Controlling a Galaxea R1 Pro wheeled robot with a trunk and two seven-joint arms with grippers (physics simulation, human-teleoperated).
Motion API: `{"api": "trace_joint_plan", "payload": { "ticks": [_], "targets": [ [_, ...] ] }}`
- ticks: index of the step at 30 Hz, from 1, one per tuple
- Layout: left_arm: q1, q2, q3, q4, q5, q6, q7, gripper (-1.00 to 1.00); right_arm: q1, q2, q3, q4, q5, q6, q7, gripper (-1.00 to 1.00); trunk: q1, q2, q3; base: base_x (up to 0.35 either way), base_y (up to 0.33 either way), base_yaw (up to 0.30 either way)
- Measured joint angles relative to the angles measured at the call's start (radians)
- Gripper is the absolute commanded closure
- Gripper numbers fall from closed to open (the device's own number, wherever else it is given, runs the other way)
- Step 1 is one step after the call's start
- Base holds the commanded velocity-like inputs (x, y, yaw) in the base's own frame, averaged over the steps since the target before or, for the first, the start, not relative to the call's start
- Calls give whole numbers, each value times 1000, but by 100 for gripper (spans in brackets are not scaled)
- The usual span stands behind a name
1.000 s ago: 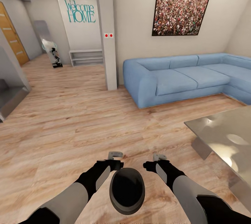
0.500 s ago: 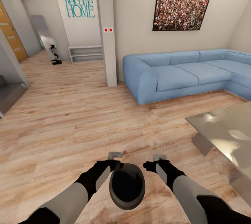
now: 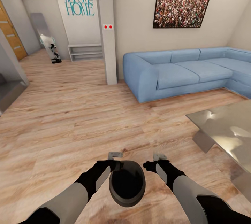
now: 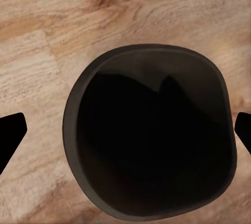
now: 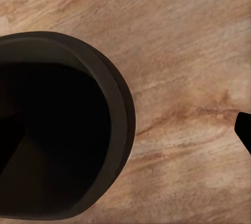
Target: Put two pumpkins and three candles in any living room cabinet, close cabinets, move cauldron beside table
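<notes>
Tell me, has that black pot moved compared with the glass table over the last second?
No. The cauldron, between the arms, lies no nearer the table, whose corner has slid higher in view along with it; the robot is moving, the camera with it.

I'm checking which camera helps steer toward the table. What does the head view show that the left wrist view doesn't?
Head view alone: the glossy coffee table off to the right, the blue sofa, the framed picture, the pillar and both arms, with the left gripper and right gripper flanking the pot. Left wrist view alone: a straight-down look into the pot's dark, seemingly empty inside, with dark fingertips at either edge. Both share the cauldron and the wooden floor.
</notes>
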Motion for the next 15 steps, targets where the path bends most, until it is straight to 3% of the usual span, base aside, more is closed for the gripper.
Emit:
{"api": "trace_joint_plan", "payload": {
  "ticks": [15],
  "targets": [
    [0,0,1,0,1,3,2,-100,0,0,2,0,0,0,1,-100,58,-105,-47,0,0,15]
  ]
}}
